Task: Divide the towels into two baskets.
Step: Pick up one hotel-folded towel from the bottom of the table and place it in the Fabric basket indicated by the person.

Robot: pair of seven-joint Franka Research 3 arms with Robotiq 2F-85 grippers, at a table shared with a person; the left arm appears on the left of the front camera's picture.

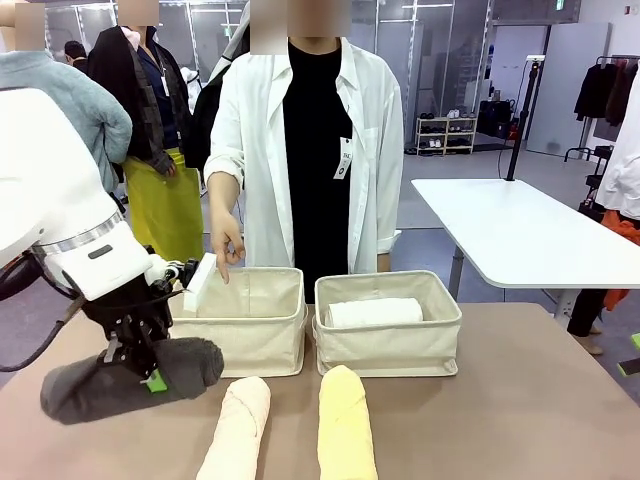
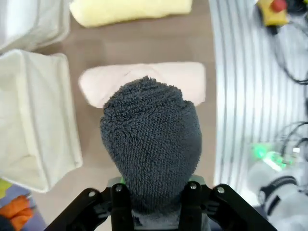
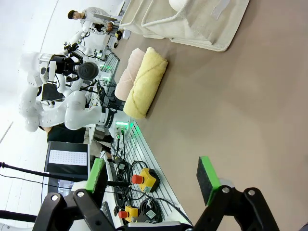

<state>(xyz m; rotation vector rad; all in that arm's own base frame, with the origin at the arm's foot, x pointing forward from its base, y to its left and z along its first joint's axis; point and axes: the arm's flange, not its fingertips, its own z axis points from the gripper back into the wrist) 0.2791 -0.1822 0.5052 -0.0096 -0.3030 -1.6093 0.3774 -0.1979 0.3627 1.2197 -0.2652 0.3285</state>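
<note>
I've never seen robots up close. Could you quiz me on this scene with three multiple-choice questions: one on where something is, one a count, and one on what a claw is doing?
1. Where is the white towel?
A) in the basket on the robot's right
B) on the floor
C) in the person's hand

2. How many towels lie loose on the table?
A) one
B) two
C) four

3. The left gripper is:
A) open and empty
B) shut on the dark grey towel
C) shut on a cup

Answers:
1 A: it lies inside that basket.
2 B: the peach towel and the yellow towel lie there untouched.
3 B: it clamps the grey roll.
</note>
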